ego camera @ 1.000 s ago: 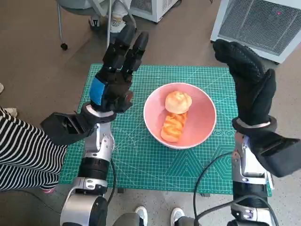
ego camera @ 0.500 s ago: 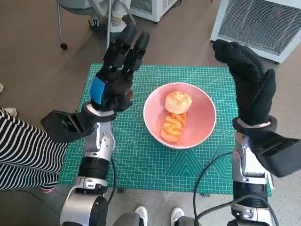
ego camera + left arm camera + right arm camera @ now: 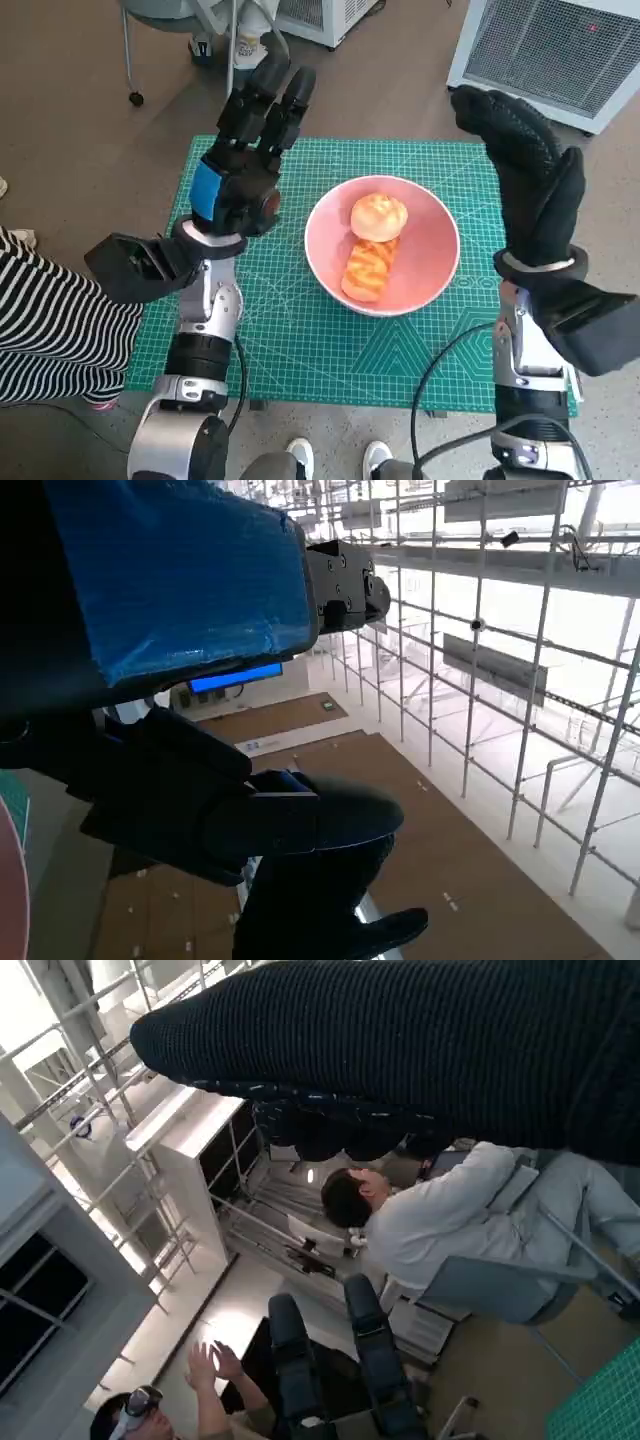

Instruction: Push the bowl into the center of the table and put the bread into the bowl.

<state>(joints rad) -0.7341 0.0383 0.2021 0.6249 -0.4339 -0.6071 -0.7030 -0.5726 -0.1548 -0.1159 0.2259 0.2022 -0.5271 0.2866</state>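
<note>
A pink bowl [image 3: 432, 250] sits near the middle of the green cutting mat [image 3: 300, 340]. Inside it lie a round bun [image 3: 379, 216] and a striped orange bread roll [image 3: 368, 267]. My left hand [image 3: 247, 160] is raised above the mat's left side, fingers straight and apart, holding nothing. My right hand [image 3: 527, 175] is lifted over the mat's right edge, its gloved fingers extended upward and empty. Both hands stand clear of the bowl. The left hand [image 3: 200, 680] and right hand [image 3: 400, 1050] in the wrist views face the room and ceiling, not the table.
A person in a striped top [image 3: 50, 320] sits at the left edge. A white ventilated unit [image 3: 560, 50] stands at the far right, and a chair base [image 3: 180, 30] at the far left. People [image 3: 440, 1220] appear in the right wrist view.
My left hand has stayed where it was. The bowl, the bread and the right hand have stayed put.
</note>
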